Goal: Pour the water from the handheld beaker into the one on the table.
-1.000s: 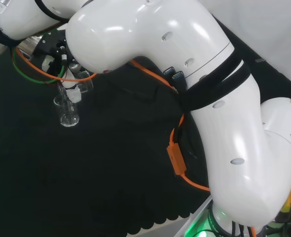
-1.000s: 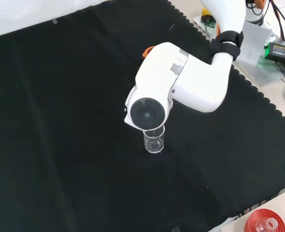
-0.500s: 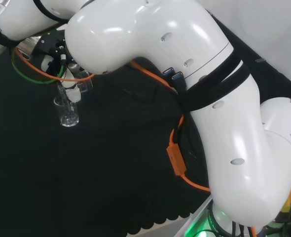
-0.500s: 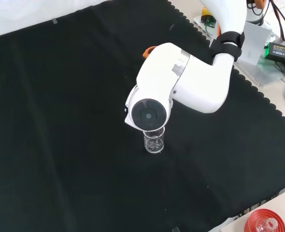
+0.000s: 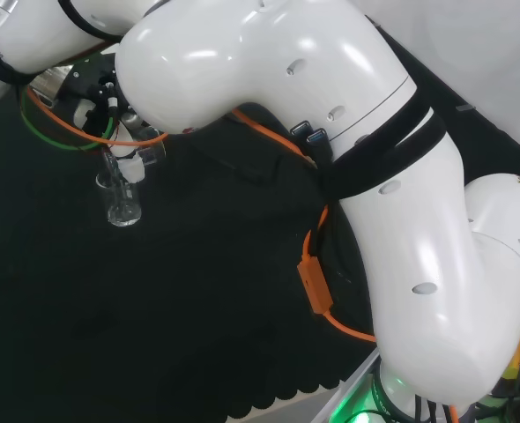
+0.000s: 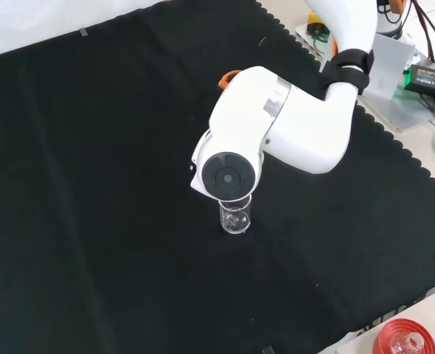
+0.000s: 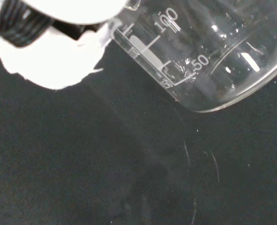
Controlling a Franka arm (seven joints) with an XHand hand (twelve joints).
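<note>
In the head view a clear beaker [image 5: 122, 201] stands upright on the black cloth. Just above it my hand [image 5: 97, 92] is shut on a second clear beaker [image 5: 150, 152], which is tilted with its lip over the standing one. The wrist view shows this handheld beaker [image 7: 209, 61] close up, tipped, with printed graduation marks and a white finger [image 7: 54, 65] against its wall. Faint pale marks on the cloth lie below it. In the front view the standing beaker [image 6: 235, 217] pokes out beneath the arm's grey-capped link [image 6: 225, 175], which hides the handheld beaker.
The arm's big white links [image 5: 330, 132] take up the head view's right, with an orange cable [image 5: 317, 282] along them. A red ribbed stand [image 6: 400, 339] with a flask sits at the front view's lower right, past the cloth's scalloped edge [image 6: 394, 158].
Almost nothing differs. The arm's capped link wavers by a few pixels in the front view, and both beakers stay where they were.
</note>
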